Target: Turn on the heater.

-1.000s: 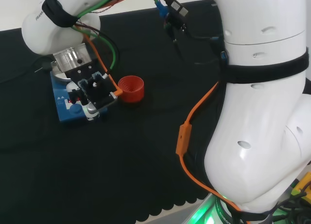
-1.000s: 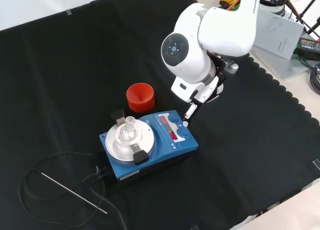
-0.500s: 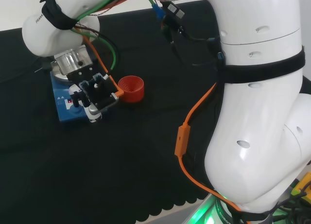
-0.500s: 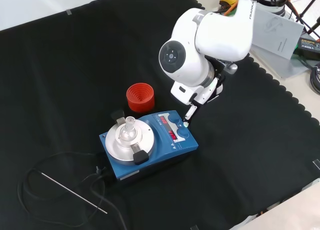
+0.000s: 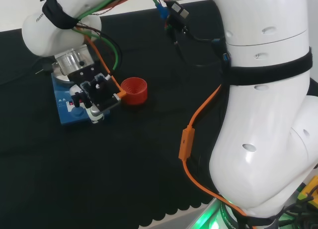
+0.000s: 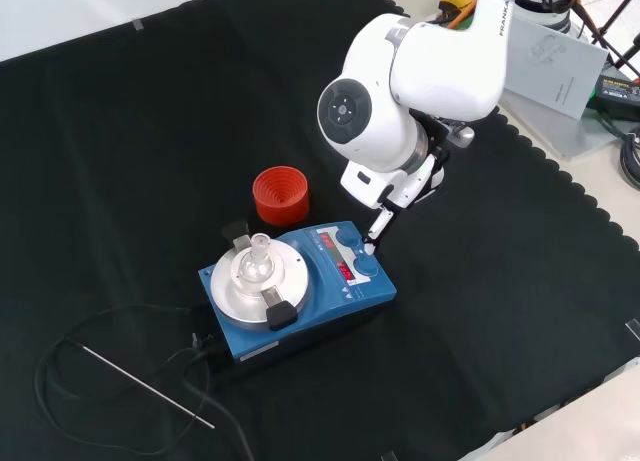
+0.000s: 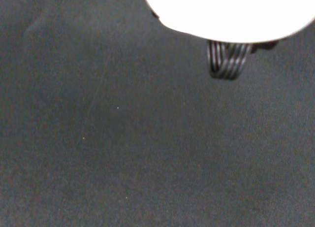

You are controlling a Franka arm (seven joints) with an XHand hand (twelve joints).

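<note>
Front view: stand (image 6: pixel 280 195) just behind heater (image 6: pixel 300 291).

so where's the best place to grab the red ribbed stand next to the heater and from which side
Take the red ribbed ring stand by its outer wall, coming from straight above: it sits upright with its open mouth up, and the blue heater stands close beside it, nearer the camera in the front view. Its other sides face bare cloth.

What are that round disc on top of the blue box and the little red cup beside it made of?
The disc on the blue heater looks like bare metal, probably aluminium: silver-grey with a dull sheen. The red ribbed ring looks like moulded plastic or rubber: an even, matte colour with stepped ridges inside. I can't tell which.
</note>
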